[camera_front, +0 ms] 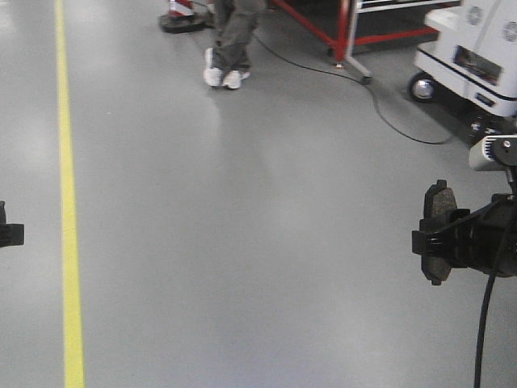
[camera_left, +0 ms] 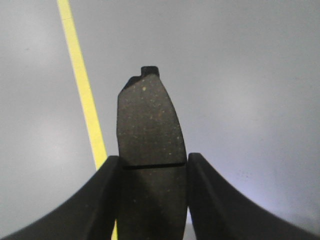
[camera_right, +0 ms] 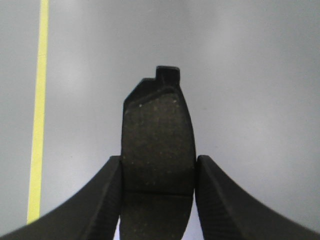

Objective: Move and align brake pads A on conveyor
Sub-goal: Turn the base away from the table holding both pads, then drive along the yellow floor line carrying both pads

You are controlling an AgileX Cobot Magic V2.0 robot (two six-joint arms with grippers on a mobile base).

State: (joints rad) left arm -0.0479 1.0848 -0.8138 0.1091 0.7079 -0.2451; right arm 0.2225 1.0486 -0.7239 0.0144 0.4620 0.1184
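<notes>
Held first brake pad (camera_left: 150,120) clamped in left gripper (camera_left: 152,167), tab toward 12 o'clock; held second brake pad (camera_right: 157,130) clamped likewise in right gripper (camera_right: 159,170).

Looks evenly and fairly brightly lit from overhead. Shows broad, soft glare patches and only faint, diffuse shadows on the grey floor (camera_front: 266,202). Reads slightly grainy and soft in the front view. Renders the fingers (camera_left: 100,200) near-black and blurred in the wrist views, the brake pad (camera_right: 157,145) speckled, moderately sharp.
</notes>
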